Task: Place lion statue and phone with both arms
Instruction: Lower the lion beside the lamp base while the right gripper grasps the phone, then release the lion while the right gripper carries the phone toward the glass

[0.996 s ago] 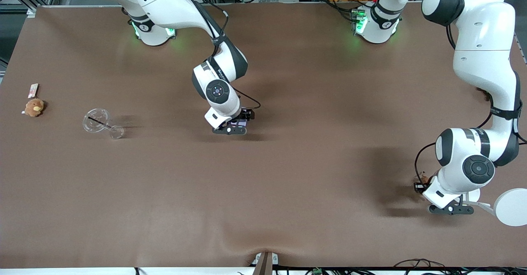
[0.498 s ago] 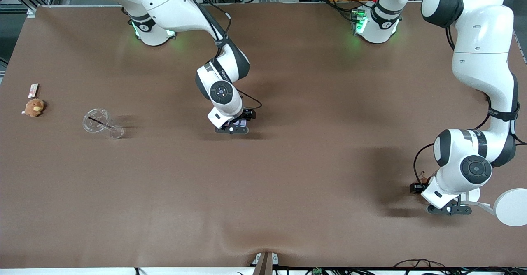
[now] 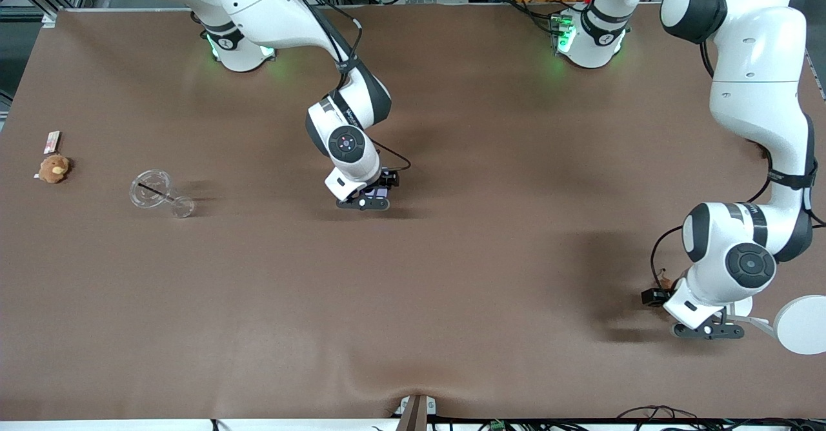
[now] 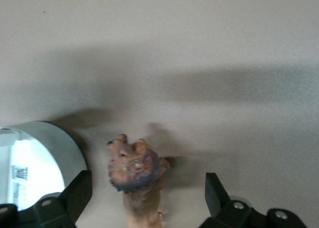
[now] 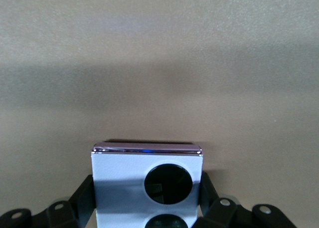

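Note:
The lion statue [image 4: 135,169], small and brown with a darker mane, stands on the table between the spread fingers of my left gripper [image 4: 144,188], with a gap on each side. In the front view only a brown bit of it [image 3: 666,282] shows beside the left gripper [image 3: 706,330], low at the left arm's end of the table. The lavender phone [image 5: 147,180], with black camera circles, sits between the fingers of my right gripper [image 5: 147,188], which press on its two sides. In the front view the right gripper [image 3: 362,202] holds the phone [image 3: 379,192] low over the table's middle.
A white round disc [image 3: 800,324] lies right beside the left gripper and also shows in the left wrist view [image 4: 42,160]. A clear glass [image 3: 155,191] lies on its side toward the right arm's end. A tan plush toy with a tag [image 3: 53,168] lies near that edge.
The right gripper with the phone has shifted slightly toward the left arm's end. The left gripper has wobbled a little around the lion and sits slightly nearer the front camera.

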